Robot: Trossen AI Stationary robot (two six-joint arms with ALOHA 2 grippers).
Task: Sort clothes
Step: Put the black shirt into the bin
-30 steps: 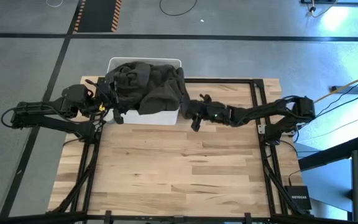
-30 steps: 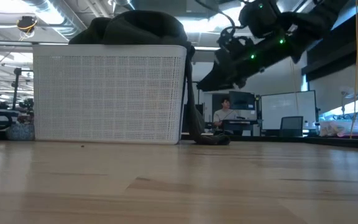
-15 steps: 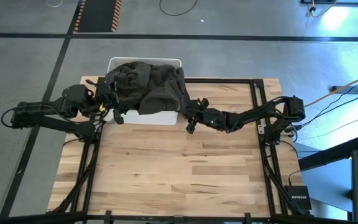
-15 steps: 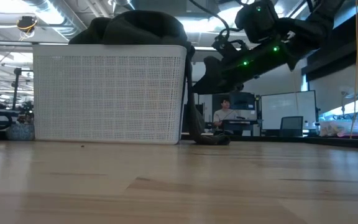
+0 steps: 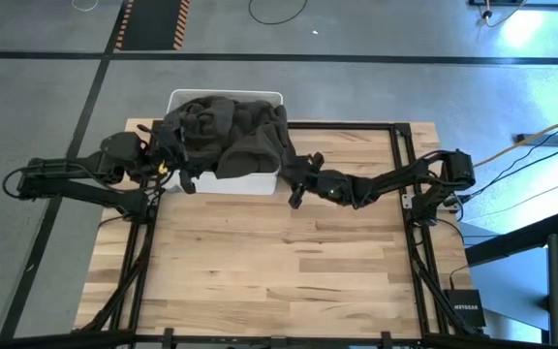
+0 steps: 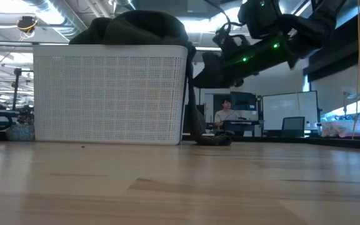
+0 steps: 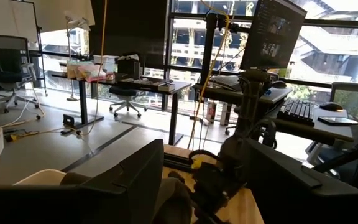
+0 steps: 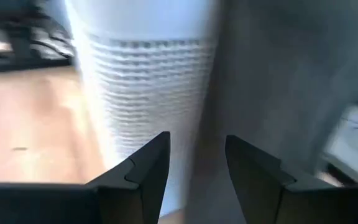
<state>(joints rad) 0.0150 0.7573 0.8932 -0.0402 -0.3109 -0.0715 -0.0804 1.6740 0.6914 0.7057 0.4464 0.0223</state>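
— Clothes, where are they lying?
— The right end effector (image 5: pixel 295 182), fingers parted and holding nothing, is hovering beside the olive-grey garment (image 5: pixel 235 131), which is heaping out of the white tub (image 6: pixel 110 97) and draping down its side onto the bench (image 5: pixel 269 262).
— And the left end effector (image 5: pixel 180 165)?
— It is waiting at the tub's other side; it is part open.

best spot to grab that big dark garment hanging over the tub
Probably the fold of the dark garment that drapes down the white tub's right side. It hangs free outside the wall, so the open right gripper, already beside it, can come in sideways and pinch it. The left gripper waits at the tub's left end.
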